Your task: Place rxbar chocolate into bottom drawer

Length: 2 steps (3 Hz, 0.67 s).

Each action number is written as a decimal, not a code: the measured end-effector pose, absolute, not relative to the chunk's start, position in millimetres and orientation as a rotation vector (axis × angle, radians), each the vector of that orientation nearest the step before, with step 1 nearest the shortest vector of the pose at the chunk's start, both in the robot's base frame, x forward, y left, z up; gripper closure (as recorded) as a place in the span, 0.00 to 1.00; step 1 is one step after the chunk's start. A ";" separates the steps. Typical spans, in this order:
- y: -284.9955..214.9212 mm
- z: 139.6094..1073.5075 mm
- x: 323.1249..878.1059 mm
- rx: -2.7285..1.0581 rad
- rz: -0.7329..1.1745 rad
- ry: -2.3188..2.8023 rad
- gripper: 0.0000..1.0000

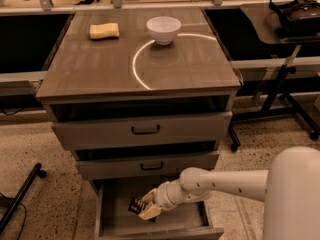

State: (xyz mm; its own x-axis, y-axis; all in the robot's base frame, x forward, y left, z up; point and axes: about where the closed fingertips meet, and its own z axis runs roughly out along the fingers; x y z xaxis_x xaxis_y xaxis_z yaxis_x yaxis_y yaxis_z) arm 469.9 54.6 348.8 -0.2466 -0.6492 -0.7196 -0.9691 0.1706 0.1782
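Note:
The bottom drawer (112, 223) is pulled open below the two upper drawers. My gripper (145, 208) reaches into it from the right, with its pale fingers closed on the rxbar chocolate (135, 205), a small dark bar with pale lettering. The bar is held just above the drawer floor, left of the drawer's middle. My white arm (225, 181) crosses the drawer's right side and hides part of its interior.
On the cabinet top (100, 69) lie a yellow sponge (104, 30) and a white bowl (163, 29). The two upper drawers (145, 129) with black handles stand slightly open. A black stand (280, 84) is to the right and a black leg (20, 196) at the lower left.

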 end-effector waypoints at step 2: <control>66.0 278.3 482.3 -1.503 0.841 1.994 1.00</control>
State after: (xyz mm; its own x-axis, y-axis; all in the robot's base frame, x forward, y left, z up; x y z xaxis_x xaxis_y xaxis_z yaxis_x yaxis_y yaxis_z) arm 482.3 66.0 278.3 -0.2643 -0.6539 -0.7089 -0.9641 0.1994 0.1756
